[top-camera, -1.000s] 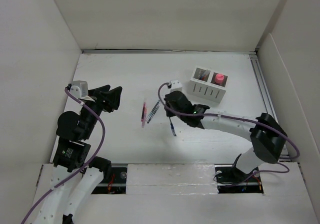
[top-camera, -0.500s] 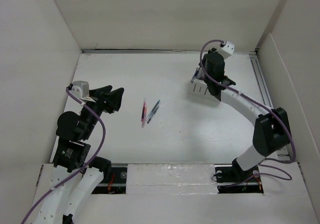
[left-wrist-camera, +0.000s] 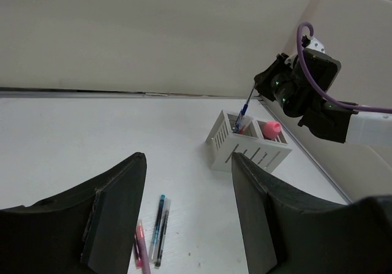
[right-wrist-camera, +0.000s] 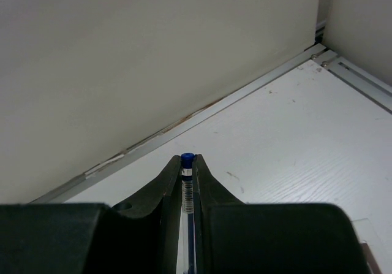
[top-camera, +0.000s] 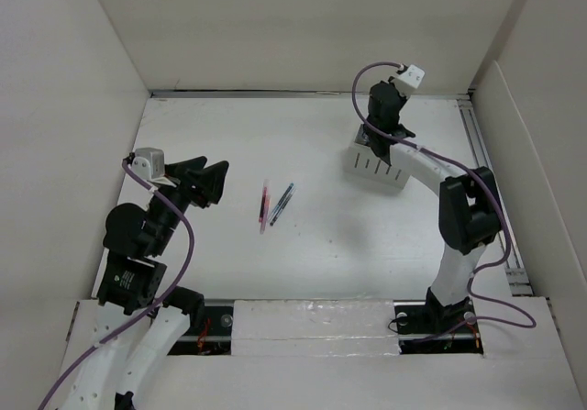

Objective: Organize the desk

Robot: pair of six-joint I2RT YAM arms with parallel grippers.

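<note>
The white desk [top-camera: 211, 135] holds a pink pen [top-camera: 264, 206] and two dark pens [top-camera: 282, 203] lying side by side near its middle. My right gripper [top-camera: 378, 121] is shut on a blue pen [right-wrist-camera: 187, 182] and holds it upright above the white organizer box [top-camera: 376, 164]. In the left wrist view the blue pen [left-wrist-camera: 244, 110] slants down into the box's left compartment. A pink-topped thing [left-wrist-camera: 273, 127] stands in the right compartment. My left gripper [top-camera: 204, 179] is open and empty, raised above the desk's left side, left of the pens.
White walls close in the desk on the back and both sides. A metal rail [top-camera: 486, 171] runs along the right edge, just right of the organizer. The loose pens also show in the left wrist view [left-wrist-camera: 160, 228], between my open fingers.
My right arm has carried the blue pen from the desk's middle to the back right and now holds it over the organizer's left compartment. The left arm has not moved.
</note>
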